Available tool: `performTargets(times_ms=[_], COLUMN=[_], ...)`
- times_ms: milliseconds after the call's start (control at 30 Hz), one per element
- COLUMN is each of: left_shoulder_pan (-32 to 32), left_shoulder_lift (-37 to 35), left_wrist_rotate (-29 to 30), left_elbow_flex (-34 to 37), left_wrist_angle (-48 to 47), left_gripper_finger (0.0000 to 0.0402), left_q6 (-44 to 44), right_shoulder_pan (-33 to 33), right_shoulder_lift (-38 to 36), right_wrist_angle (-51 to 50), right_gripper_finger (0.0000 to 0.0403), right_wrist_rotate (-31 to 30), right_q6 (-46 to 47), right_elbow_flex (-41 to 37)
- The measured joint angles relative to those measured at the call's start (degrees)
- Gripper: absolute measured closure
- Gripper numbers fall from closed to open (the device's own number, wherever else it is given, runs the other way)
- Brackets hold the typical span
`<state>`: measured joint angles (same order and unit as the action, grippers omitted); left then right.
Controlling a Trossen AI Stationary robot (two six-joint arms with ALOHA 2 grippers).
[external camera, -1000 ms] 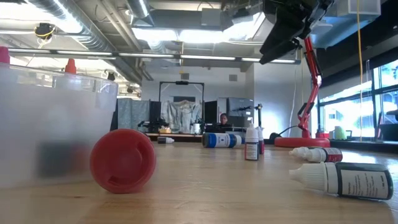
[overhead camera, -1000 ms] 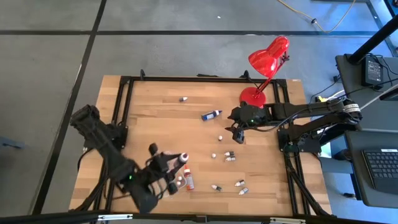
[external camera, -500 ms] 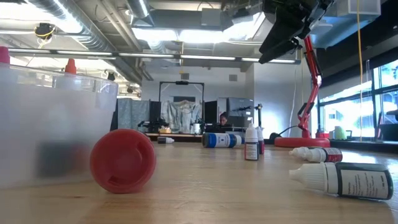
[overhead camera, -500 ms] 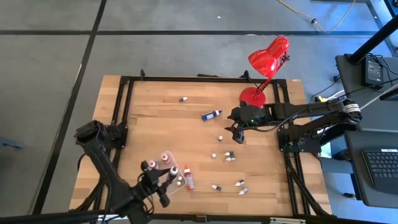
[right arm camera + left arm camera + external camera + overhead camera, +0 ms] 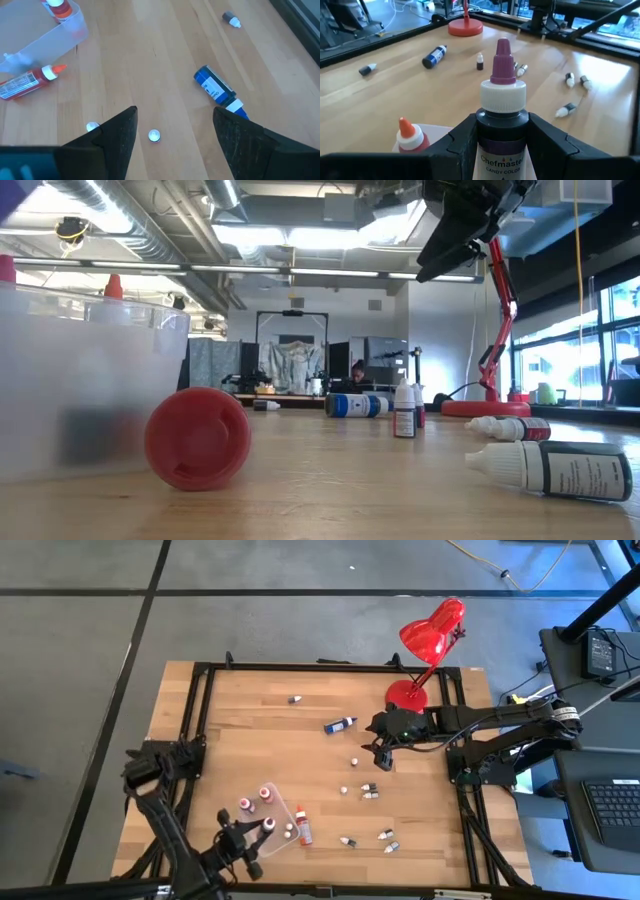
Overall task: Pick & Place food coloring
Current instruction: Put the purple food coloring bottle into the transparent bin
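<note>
My left gripper [image 5: 250, 840] is near the table's near edge, over the clear tray [image 5: 277, 812], and is shut on a dark food coloring bottle [image 5: 502, 95] with a white collar and purple tip. Other bottles stand in the tray, among them an orange-capped one [image 5: 407, 134]. A red bottle [image 5: 303, 828] lies on its side next to the tray. Several small bottles [image 5: 369, 792] lie scattered on the wood. A blue bottle [image 5: 216, 91] lies on its side. My right gripper [image 5: 383, 756] hangs open above the table near the lamp base, touching nothing. My left gripper pinches the bottle's dark body [image 5: 503, 129], just under the white collar, between its two fingers [image 5: 465, 137]. The bottle stands upright across the fingers with its purple tip up. It is lifted clear of the table and the tray.
A red desk lamp [image 5: 425, 645] stands on the far right of the table, its base [image 5: 405, 692] close to my right gripper. A loose white cap [image 5: 154, 134] and a small dark bottle [image 5: 296, 698] lie on the wood. Black frame rails [image 5: 205, 710] border the table.
My left gripper has drawn back toward the table's near edge and slightly left, carrying the purple-tipped bottle down to a spot over the tray. The tray's standing bottles now show uncovered.
</note>
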<state>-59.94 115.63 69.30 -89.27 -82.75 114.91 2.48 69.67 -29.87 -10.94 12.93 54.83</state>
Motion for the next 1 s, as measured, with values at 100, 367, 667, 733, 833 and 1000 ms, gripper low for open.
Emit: performTargets(times_ms=[100,367,667,733,833,1000], left_shoulder_pan=[0.1,1.4,3.4,4.5,6.3,8.5], left_shoulder_lift=[2.3,6.4,2.4,0.4,-2.9,-7.0], left_wrist_rotate=[-0.1,-1.5,-1.4,-0.8,0.4,-0.4], left_elbow_flex=[0.0,0.0,0.0,0.0,0.0,0.0], left_wrist_angle=[-0.5,0.6,0.6,0.6,0.8,3.2], left_gripper_finger=[0.0262,0.0261,0.0261,0.0261,0.0260,0.0259], left_q6=[-0.8,0.9,-0.4,-0.1,-1.1,-8.3], right_shoulder_pan=[0.0,0.0,3.5,4.4,4.4,5.0], right_shoulder_lift=[0.0,0.0,1.9,4.4,9.3,18.9], right_wrist_angle=[0.0,0.5,23.3,23.7,20.7,11.8], right_gripper_finger=[0.0141,0.0141,0.0141,0.0141,0.0141,0.0141], right_wrist_rotate=[0.0,0.0,25.0,23.8,22.7,25.9], right_q6=[-0.7,-1.3,-15.0,-11.7,-9.5,-15.3], right_elbow_flex=[0.0,0.0,0.8,3.0,7.7,20.2])
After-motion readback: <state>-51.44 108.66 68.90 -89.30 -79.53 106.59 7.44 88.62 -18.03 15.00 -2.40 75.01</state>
